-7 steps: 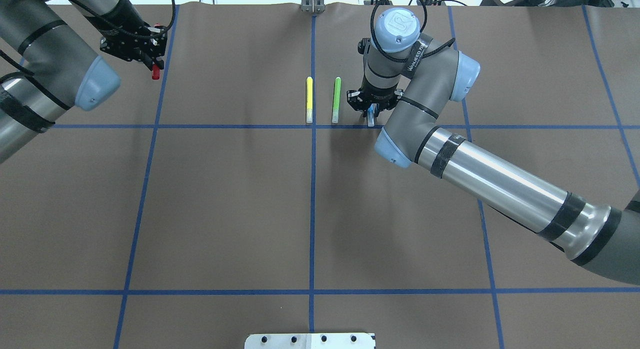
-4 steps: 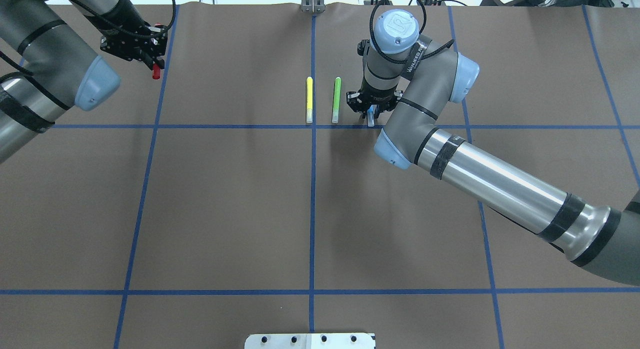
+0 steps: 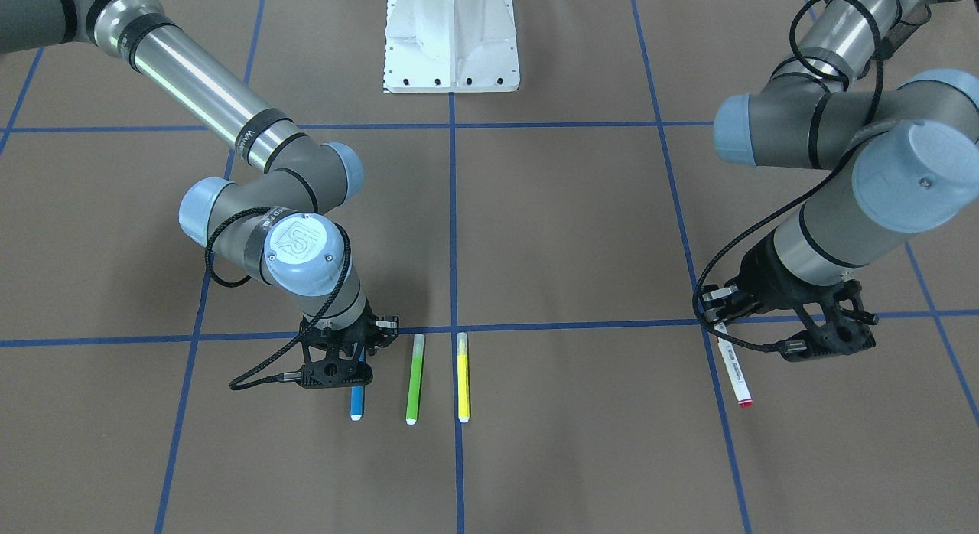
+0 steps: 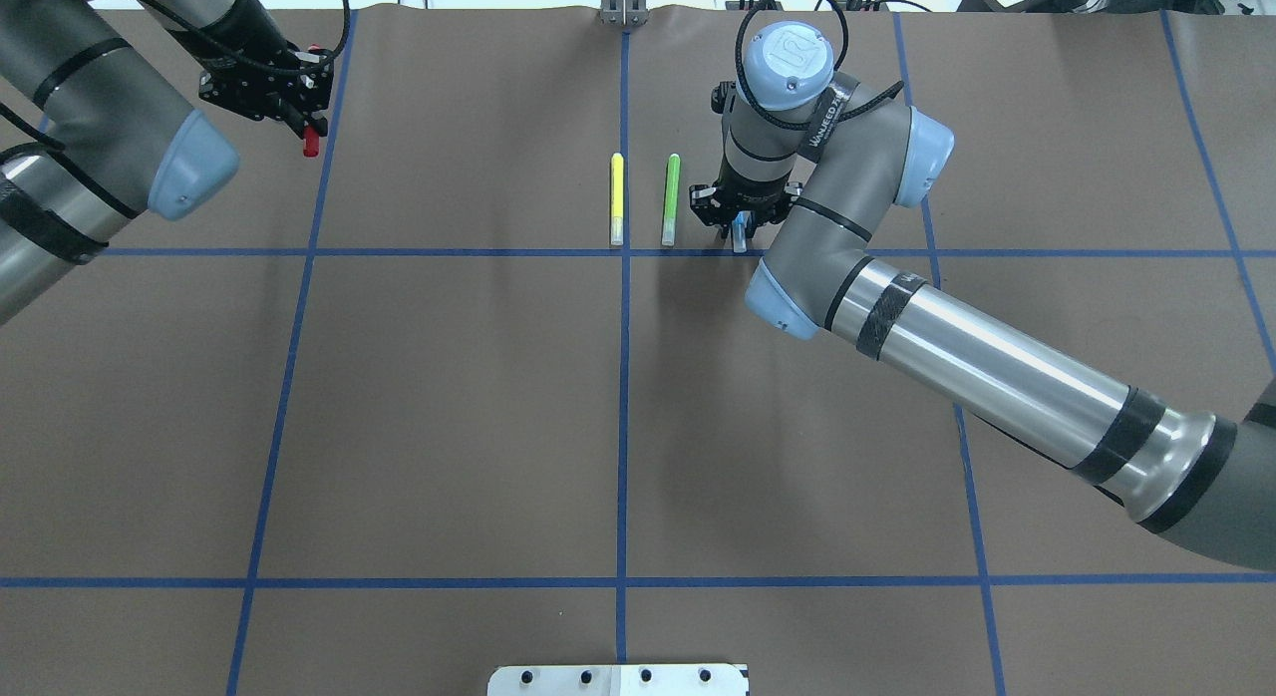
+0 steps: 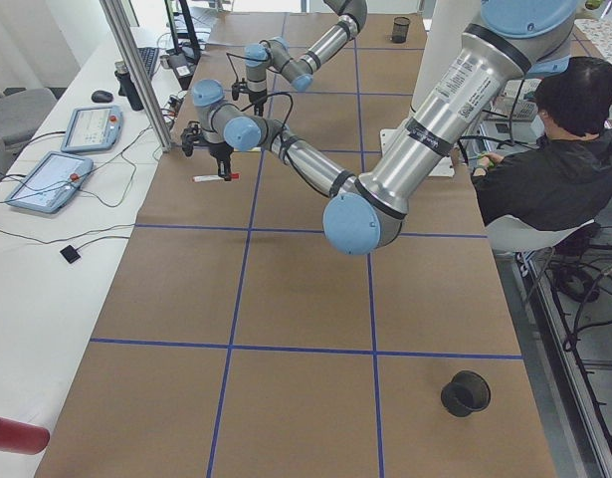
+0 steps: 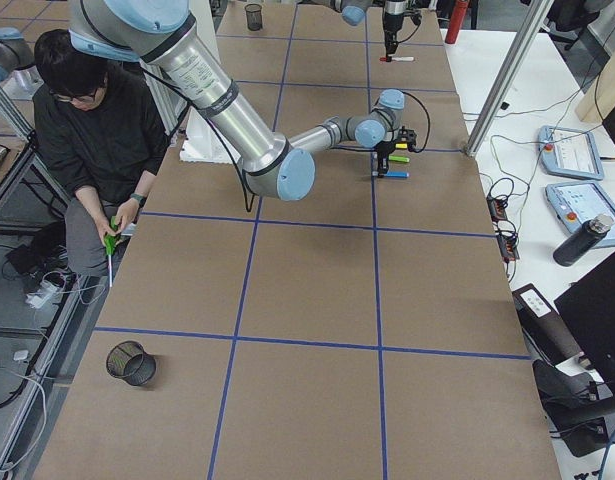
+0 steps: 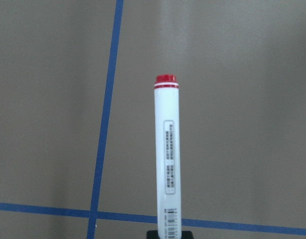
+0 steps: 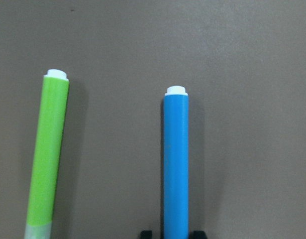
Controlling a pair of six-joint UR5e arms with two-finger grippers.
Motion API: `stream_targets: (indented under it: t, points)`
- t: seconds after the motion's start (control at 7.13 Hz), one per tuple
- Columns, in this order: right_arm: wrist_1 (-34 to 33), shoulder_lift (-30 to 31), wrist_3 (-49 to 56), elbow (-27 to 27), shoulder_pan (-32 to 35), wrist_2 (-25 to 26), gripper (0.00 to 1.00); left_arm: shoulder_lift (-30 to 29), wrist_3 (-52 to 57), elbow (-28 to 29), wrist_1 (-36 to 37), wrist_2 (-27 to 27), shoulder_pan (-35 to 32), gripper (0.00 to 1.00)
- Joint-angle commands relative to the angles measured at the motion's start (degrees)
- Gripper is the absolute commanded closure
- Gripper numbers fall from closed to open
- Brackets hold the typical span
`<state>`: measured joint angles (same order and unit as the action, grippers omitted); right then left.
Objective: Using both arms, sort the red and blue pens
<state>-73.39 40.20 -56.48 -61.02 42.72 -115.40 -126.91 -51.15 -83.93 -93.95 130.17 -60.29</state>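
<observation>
1. Clamping the marker low on its white barrel, the left gripper hangs over the far left part of the table. In the wrist view its black fingertips press against both sides of the barrel.
2. The marker points away from the robot, with the labelled barrel and red tip sticking out past the fingers and a red end showing on the near side in the overhead view. It runs just beside a lengthwise blue tape line. It is held well above the table.
3. The right gripper is down over the blue pen, a little right of the table's centre. Its jaws straddle the barrel, and a thin gap shows on each side in the wrist view (so it is spread, not pinching).
4. The blue pen lies flat on the table with its white tip pointing away from the robot.
5. The green pen lies just left of the blue one and nearly parallel to it. The yellow pen lies left of that, beside the centre tape line. Neither gripper touches them.
6. All three pens lie on the far side of a crosswise tape line, with their near ends close to it.
7. A seated person is beside the table, and a black mesh cup stands well away from the pens.
</observation>
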Motion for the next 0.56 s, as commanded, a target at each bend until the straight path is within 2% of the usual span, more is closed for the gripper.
stream_targets:
  t: [0.0, 0.14, 0.42]
  points:
    - [0.0, -0.04, -0.04, -0.07, -0.09, 0.0, 0.75, 0.0, 0.0, 0.0, 0.08, 0.0, 0.08, 1.0]
    - [0.0, -0.04, -0.12, -0.07, -0.09, 0.0, 1.0, 0.0, 0.0, 0.0, 0.0, 0.0, 0.0, 1.0]
    - [-0.44, -0.12, -0.3, -1.55, 0.08, -0.26, 1.0, 0.0, 0.0, -0.35, 0.69, 0.0, 0.0, 1.0]
